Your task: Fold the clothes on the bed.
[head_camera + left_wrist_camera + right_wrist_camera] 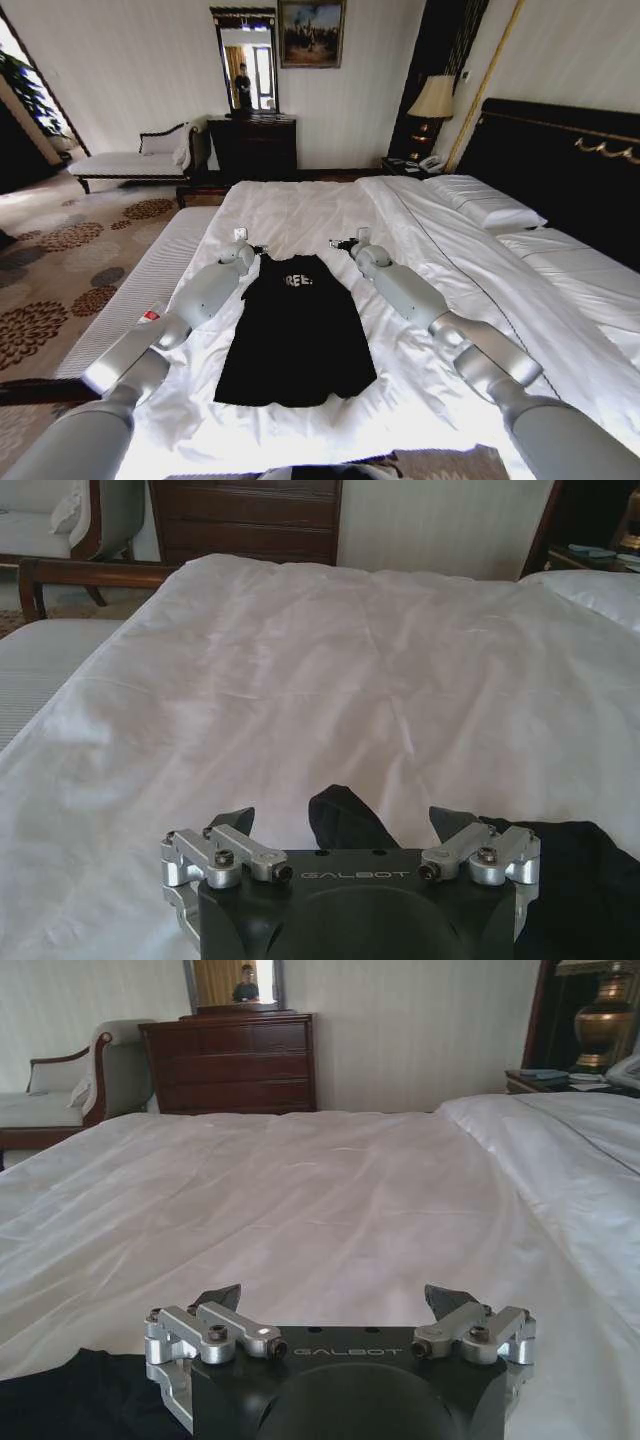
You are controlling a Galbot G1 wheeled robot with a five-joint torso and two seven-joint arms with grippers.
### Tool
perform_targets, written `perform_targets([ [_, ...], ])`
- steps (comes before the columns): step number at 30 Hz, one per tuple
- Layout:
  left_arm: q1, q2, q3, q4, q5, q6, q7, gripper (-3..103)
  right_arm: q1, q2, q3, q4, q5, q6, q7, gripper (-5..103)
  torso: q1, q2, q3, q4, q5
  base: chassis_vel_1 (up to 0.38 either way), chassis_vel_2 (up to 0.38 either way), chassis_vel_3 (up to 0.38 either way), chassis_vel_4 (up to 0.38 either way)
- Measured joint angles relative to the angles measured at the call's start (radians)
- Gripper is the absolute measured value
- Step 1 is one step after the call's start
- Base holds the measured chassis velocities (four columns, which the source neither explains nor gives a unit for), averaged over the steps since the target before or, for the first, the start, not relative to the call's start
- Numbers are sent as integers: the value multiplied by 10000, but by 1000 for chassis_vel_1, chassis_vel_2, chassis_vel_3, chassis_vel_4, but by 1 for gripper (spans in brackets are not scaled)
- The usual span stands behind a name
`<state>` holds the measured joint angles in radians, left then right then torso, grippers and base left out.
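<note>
The clothes, one black T-shirt (296,330) with white letters, lie flat on the bed's white duvet (300,205), sleeves tucked in. Both arms reach over it to its far, collar end. My left gripper (258,250) hovers at the far left corner of the shirt. In the left wrist view this gripper (343,822) is open, with a raised fold of black cloth (345,825) between its spread fingers. My right gripper (340,243) is at the far right corner. The right wrist view shows it (331,1300) open over bare duvet, the shirt (70,1395) just beside it.
White pillows (490,205) and a dark headboard (560,160) lie to the right. A pale bench (150,275) runs along the bed's left side over patterned carpet (60,260). A chaise longue (130,160), dark dresser (252,145) and lamp (432,100) stand by the far wall.
</note>
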<state>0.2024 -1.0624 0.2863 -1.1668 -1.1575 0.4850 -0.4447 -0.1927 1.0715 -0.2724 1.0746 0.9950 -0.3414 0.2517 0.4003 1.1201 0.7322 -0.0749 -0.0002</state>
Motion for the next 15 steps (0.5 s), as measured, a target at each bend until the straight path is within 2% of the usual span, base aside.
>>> perform_targets([
  [4,1008,987,-494,-2216,-714,-211,-409,100,-1173,-1128,922,1860,552,-390,348,100,1,0,-1,5,-1,0,0,0,0],
  [5,1008,987,-494,-2216,-714,-211,-409,100,-1173,-1128,922,1860,552,-390,348,100,1,0,-1,5,-1,0,0,0,0],
  [8,2256,1720,-1359,-3689,-791,-592,-546,100,-2909,-1917,1907,3483,657,-425,415,100,0,1,-1,0,6,0,0,0,0],
  [9,2821,1993,-1651,-4106,-751,-626,-496,100,-3478,-2134,2238,3942,610,-412,439,100,-1,1,-2,0,4,0,0,0,0],
  [10,2821,1993,-1651,-4106,-751,-626,-496,100,-3478,-2134,2238,3942,610,-412,439,100,-1,1,-2,0,4,0,0,0,0],
  [11,3489,2312,-2098,-4571,-575,-668,-372,100,-3938,-2290,2471,4315,481,-353,439,100,-1,0,-1,-4,-7,0,0,0,0],
  [12,4285,2722,-2731,-5133,-314,-792,-250,100,-4248,-2372,2593,4574,352,-294,420,100,-2,2,-3,-5,-2,0,0,0,0],
  [13,4962,2985,-3171,-5529,-81,-911,-203,100,-4480,-2408,2681,4796,267,-198,360,100,-3,2,-4,4,10,0,0,0,0],
  [14,5704,3185,-3533,-5930,175,-1004,-153,100,-4791,-2471,2866,5079,212,-71,303,100,-4,2,-3,23,11,0,0,0,0],
  [15,5704,3185,-3533,-5930,175,-1004,-153,100,-4791,-2471,2866,5079,212,-71,303,100,-4,2,-3,23,11,0,0,0,0],
])
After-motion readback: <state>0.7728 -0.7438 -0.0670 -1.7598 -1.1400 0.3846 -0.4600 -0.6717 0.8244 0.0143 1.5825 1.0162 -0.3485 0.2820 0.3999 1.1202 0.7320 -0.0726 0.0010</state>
